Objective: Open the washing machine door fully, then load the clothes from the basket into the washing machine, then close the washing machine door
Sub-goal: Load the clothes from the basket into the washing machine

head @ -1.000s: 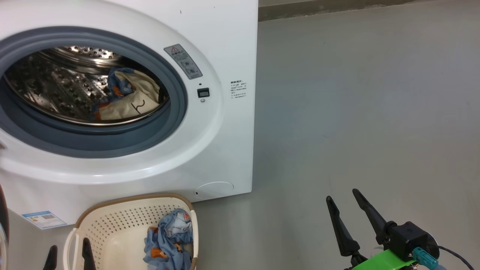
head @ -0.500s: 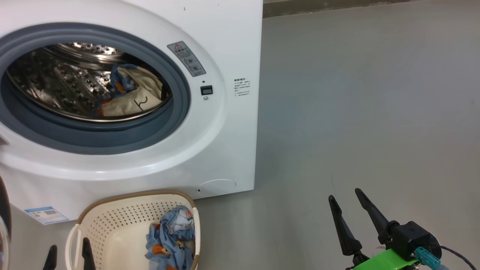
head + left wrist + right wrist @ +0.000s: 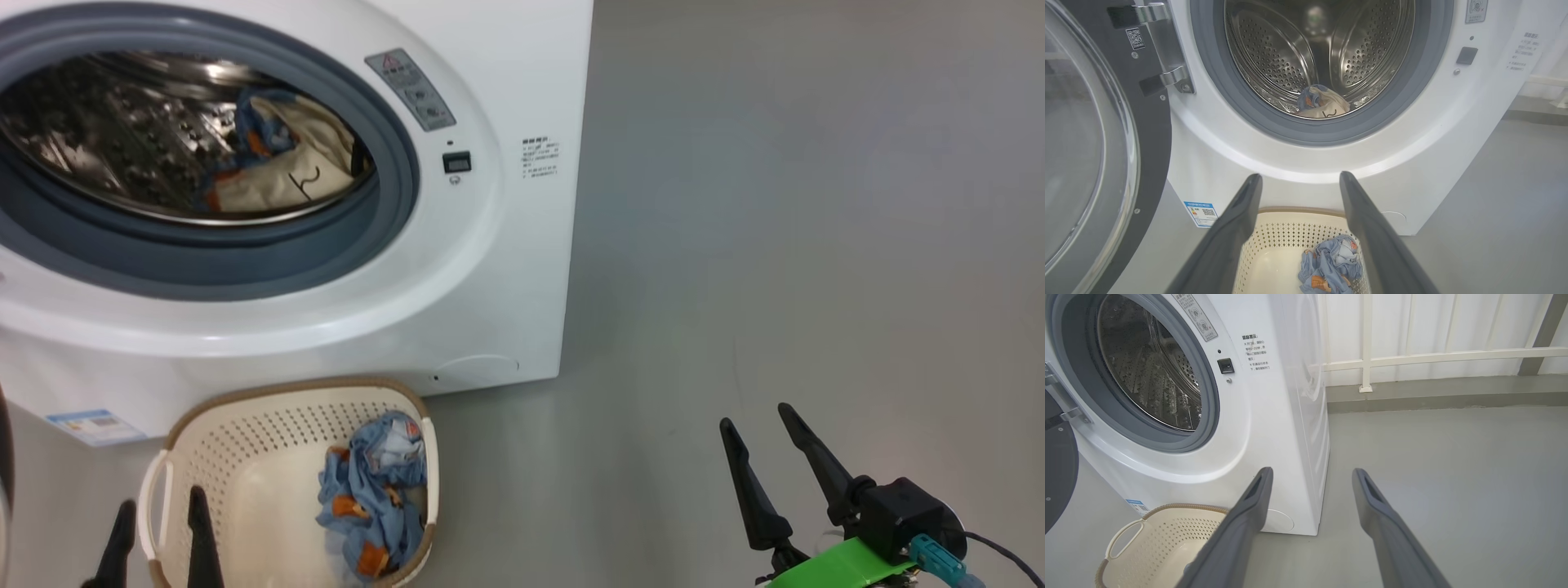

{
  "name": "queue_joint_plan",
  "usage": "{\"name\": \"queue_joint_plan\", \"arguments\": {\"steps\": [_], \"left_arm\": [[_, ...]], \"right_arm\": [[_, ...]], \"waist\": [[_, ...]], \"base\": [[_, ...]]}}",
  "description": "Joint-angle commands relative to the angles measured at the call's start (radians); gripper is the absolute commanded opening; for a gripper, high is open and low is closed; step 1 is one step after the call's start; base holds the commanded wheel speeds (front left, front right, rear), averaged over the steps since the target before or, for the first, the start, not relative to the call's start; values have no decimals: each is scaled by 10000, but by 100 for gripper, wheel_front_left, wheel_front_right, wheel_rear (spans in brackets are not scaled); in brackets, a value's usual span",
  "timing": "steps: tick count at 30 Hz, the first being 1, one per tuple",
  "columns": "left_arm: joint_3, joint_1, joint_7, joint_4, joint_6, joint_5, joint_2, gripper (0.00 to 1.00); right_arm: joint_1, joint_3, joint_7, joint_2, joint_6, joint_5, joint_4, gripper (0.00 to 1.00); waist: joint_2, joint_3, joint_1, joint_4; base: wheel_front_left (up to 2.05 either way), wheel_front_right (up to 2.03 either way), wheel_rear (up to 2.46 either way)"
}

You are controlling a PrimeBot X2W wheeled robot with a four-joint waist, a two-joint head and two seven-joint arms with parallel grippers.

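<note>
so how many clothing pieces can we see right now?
2. The drum piece lies inside the washing machine, low near the front; the basket piece sits in the basket, against its right wall. Either bundle may hide more.

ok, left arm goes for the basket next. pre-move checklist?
1. washing machine door swung wide: ok.
2. left claw open and empty: ok.
3. clothes in basket to pick: ok, bundle against its right wall.
4. drum mouth unblocked: ok, one piece lies inside.
5. right claw open, over floor, clear of basket: ok.
6. more fabric under the bundle: cannot tell.
</note>
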Motion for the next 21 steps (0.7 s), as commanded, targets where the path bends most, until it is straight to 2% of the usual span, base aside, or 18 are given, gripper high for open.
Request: {"name": "queue_joint_plan", "arguments": {"steps": [1, 10, 21], "left_arm": [[379, -509, -55, -121, -58, 26, 91, 100], [404, -1942, -55, 865, -527, -208, 310, 100], [311, -4253, -39, 2607, -975, -340, 788, 100]], "right_arm": [[-338, 267, -49, 17, 14, -130, -286, 100], [-680, 283, -49, 17, 14, -232, -358, 100], [-1467, 408, -49, 17, 14, -247, -729, 100]], "waist": [[0, 368, 0, 44], [0, 1743, 0, 102], [0, 3576, 0, -225]], "base": [[0, 0, 0], [0, 0, 0], [0, 0, 0]]}}
